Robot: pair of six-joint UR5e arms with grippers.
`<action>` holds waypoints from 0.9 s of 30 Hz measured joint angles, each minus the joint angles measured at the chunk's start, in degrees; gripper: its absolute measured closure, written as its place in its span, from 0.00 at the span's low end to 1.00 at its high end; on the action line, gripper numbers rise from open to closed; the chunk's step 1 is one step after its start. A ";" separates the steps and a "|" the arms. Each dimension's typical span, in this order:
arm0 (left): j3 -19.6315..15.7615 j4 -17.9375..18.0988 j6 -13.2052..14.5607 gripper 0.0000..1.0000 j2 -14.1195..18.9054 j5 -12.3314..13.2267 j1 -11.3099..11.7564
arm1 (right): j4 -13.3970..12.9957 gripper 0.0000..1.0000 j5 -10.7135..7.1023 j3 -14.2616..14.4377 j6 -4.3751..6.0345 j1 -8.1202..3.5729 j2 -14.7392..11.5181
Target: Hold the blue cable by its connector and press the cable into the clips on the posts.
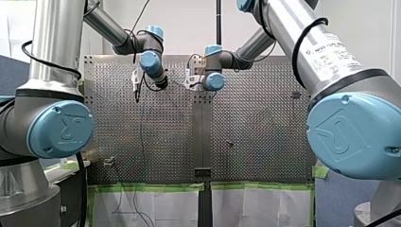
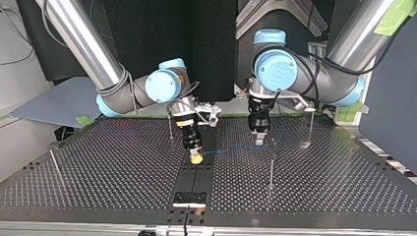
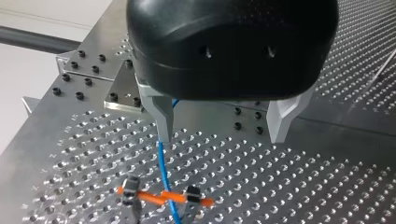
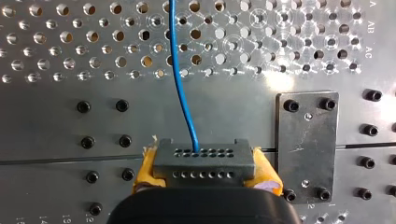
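Right wrist view: hand (image 4: 205,175) around connector (image 4: 204,157)

The blue cable (image 4: 182,79) is thin and smooth. One end enters the upper row of holes of the connector (image 4: 201,161), a small dark grey block with two rows of little holes. The connector sits level between the yellow pads (image 4: 145,170) of my right tool (image 4: 205,175), which clamp it on both sides. From there the cable runs nearly straight, just above the worktop (image 2: 123,167), toward a thin upright post (image 2: 271,172). In the left wrist view it crosses the orange band of a clip (image 3: 161,196), between two small metal pieces. Whether it is pressed in, I cannot tell.
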 joint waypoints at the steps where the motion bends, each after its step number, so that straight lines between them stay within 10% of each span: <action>1: 0.00 0.17 0.02 0.02 0.00 -0.09 0.09 | 0.00 1.00 0.00 0.00 -0.01 0.01 0.00; 27: 4.07 1.23 1.48 0.02 -0.66 -1.01 0.16 | -0.20 1.00 0.08 -0.01 -0.04 -0.33 0.20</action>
